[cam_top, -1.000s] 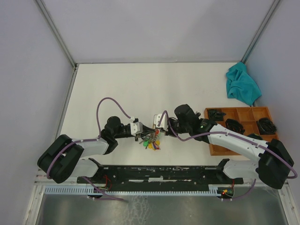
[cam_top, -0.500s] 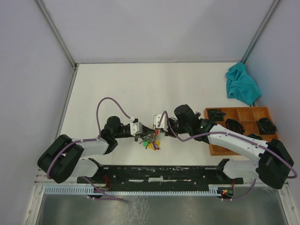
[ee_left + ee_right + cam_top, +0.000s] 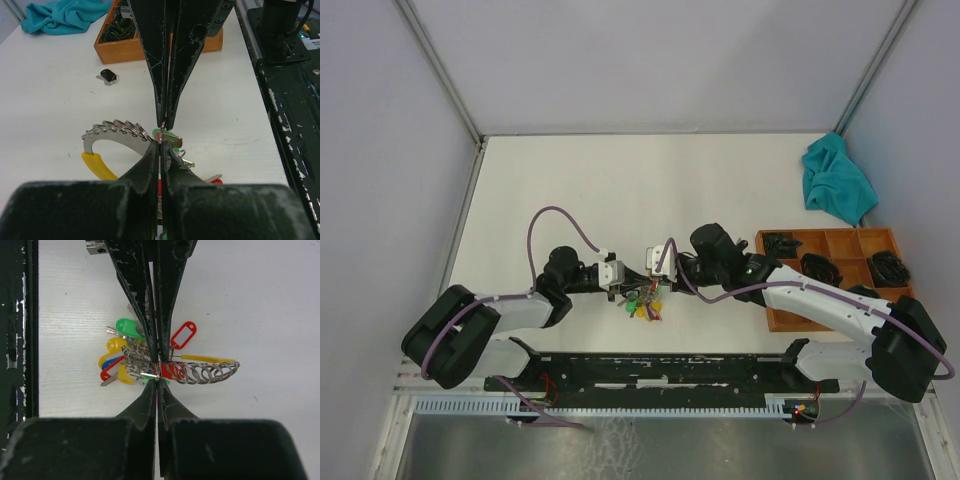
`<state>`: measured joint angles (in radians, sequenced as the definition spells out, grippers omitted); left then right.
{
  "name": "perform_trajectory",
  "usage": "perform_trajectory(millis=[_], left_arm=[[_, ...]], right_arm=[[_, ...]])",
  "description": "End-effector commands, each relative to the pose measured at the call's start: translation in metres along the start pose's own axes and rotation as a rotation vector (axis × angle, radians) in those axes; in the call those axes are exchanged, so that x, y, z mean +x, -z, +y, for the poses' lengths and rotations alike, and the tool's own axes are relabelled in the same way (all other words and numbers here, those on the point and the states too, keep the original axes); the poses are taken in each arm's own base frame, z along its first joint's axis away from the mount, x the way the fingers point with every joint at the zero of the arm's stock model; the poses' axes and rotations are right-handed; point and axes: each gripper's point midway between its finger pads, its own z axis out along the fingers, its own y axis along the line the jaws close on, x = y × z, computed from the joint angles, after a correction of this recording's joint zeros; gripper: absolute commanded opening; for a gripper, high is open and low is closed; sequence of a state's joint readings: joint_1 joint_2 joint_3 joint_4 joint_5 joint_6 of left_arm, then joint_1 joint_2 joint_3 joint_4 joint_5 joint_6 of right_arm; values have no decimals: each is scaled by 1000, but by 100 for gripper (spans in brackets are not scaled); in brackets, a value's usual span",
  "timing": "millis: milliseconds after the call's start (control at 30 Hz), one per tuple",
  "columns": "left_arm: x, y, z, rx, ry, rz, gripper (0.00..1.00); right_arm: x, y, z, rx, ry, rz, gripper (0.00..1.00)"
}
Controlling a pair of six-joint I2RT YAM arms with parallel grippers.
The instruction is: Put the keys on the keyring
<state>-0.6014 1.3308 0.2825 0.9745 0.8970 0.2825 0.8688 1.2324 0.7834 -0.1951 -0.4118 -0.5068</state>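
Barely anything has shifted in a second: the left gripper (image 3: 160,146) stays clenched on the keyring (image 3: 114,130) above the table (image 3: 620,180), steadying it while the shut right gripper (image 3: 157,383), tip-to-tip, seemingly pinches the green key (image 3: 169,136) for threading.

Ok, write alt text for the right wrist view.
Two shut grippers, the right gripper from below and the left gripper from above, meet tip to tip over the keyring, a row of silvery rings with green, yellow and red tags, above a white table. What they pinch is unclear.
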Motion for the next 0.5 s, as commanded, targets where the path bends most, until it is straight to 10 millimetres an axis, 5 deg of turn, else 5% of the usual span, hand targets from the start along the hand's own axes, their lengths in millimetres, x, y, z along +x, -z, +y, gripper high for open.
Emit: perform_trajectory(millis=[0,467], left_arm=[[-28,-8,7,27,-42,-77,3],[-19,-9,23,-51,33,-12,3]], right_arm=[[-47,0,-10,4,76,-138,1],[-48,6,-8,3,95,-124,1]])
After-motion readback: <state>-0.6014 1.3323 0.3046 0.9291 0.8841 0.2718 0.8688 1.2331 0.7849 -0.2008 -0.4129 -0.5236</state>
